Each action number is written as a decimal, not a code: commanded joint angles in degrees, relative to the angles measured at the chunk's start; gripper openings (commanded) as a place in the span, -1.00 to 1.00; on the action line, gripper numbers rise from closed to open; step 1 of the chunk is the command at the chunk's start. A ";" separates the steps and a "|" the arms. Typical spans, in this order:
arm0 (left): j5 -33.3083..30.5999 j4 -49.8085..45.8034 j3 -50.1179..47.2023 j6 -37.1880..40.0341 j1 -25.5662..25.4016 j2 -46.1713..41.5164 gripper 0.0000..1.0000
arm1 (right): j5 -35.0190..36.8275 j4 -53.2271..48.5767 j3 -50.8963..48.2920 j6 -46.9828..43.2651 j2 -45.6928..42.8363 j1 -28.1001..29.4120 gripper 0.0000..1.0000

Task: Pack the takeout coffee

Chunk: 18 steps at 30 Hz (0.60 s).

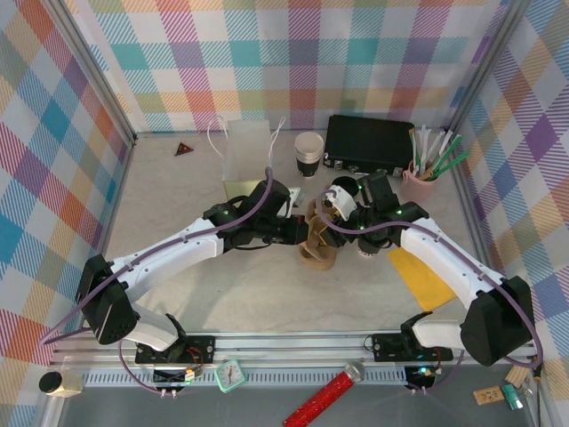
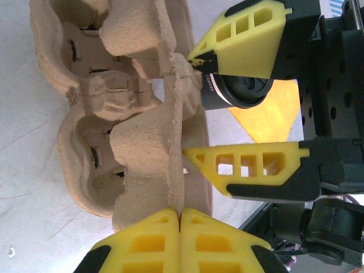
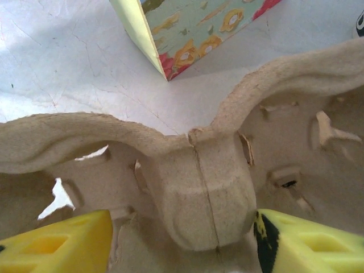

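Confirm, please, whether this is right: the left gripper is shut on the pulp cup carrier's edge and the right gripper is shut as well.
Not quite: the right gripper is open, its yellow fingers standing apart, as the left wrist view shows. The left gripper is indeed shut on the pulp cup carrier's edge.

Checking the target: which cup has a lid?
The dark cup beside the right hand, black-lidded; the pale-rimmed cup by the black box has none.
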 commanded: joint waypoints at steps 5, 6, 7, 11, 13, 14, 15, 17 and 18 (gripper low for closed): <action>2.73 2.26 0.89 0.05 0.56 -0.84 -1.00 | -1.69 1.35 -0.01 -0.45 0.26 0.31 0.49; 2.78 2.25 0.93 0.10 0.54 -0.85 -1.00 | -1.69 1.46 -0.12 -0.57 0.39 0.31 0.49; 2.71 2.24 0.93 0.05 0.52 -0.85 -1.00 | -1.69 1.31 -0.03 -0.61 0.48 0.31 0.47; 2.86 2.28 0.85 0.18 0.51 -1.02 -1.00 | -1.80 0.67 0.06 -0.56 0.57 0.31 0.42; 2.79 2.45 0.78 0.15 0.54 -1.13 -1.00 | -1.45 0.51 -0.21 -0.79 0.66 0.31 0.40; 2.78 2.46 0.83 0.15 0.51 -1.11 -1.00 | -1.35 0.12 -0.26 -1.09 0.58 0.31 0.34; 2.87 2.46 0.84 0.21 0.56 -1.11 -1.00 | -1.18 -0.10 -0.35 -1.13 0.51 0.30 0.32; 3.07 2.61 0.68 0.09 0.51 -1.11 -1.00 | -1.29 -0.21 -0.59 -1.06 0.10 0.31 0.26; 3.13 2.80 0.50 0.05 0.52 -1.14 -1.00 | -1.49 -0.21 -0.69 -1.02 -0.08 0.31 0.20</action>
